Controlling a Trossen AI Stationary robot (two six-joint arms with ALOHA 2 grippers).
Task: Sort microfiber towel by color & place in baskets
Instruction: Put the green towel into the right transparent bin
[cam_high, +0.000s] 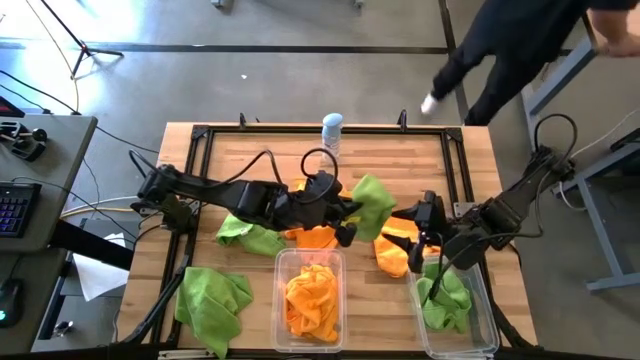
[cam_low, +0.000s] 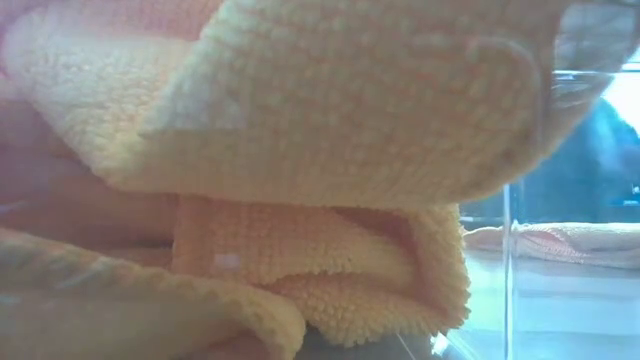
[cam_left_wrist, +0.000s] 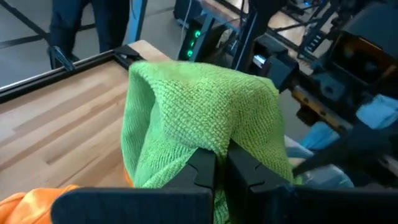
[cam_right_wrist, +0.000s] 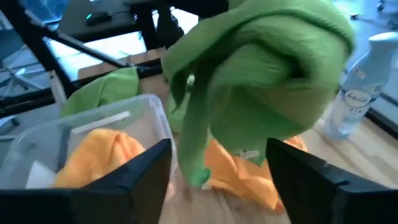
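left gripper pinching raised green towel

My left arm reaches in from the left across the middle of the tabletop, its gripper near the centre with the fingers pinched tight on a fold of green towel. My right arm comes in from the right, bent at the elbow, its gripper with fingers spread wide, holding nothing.
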